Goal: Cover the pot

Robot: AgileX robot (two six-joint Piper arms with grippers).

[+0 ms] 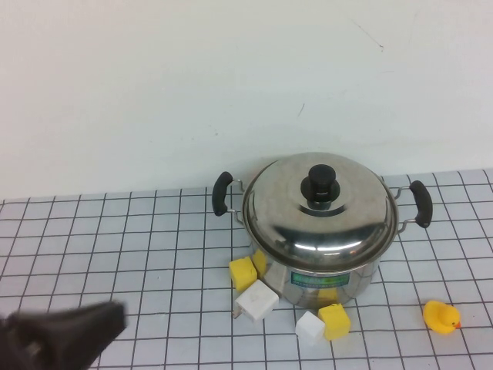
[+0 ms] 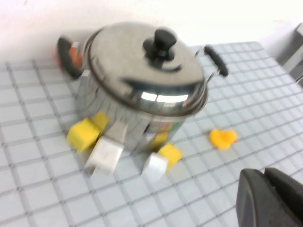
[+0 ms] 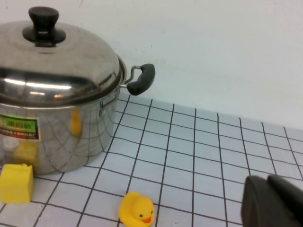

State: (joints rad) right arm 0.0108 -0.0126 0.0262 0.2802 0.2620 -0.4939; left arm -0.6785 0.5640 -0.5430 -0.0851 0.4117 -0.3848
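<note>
The steel pot [image 1: 327, 279] with a green-blue label and black side handles stands on the gridded table. The domed lid with black knob [image 1: 320, 200] sits on top of it. They also show in the left wrist view, the pot [image 2: 120, 120] under the lid [image 2: 142, 61], and in the right wrist view, the pot [image 3: 57, 137] under the lid [image 3: 52, 61]. My left gripper [image 1: 115, 316] is at the near left, away from the pot; in its wrist view the gripper [image 2: 265, 177] is shut and empty. My right gripper [image 3: 267, 182] is shut and empty, out of the high view.
Yellow blocks [image 1: 243, 272] [image 1: 334, 321] and white blocks [image 1: 256, 300] [image 1: 310, 327] lie against the pot's front. A yellow rubber duck [image 1: 441, 316] sits at the near right. A white wall rises behind the table.
</note>
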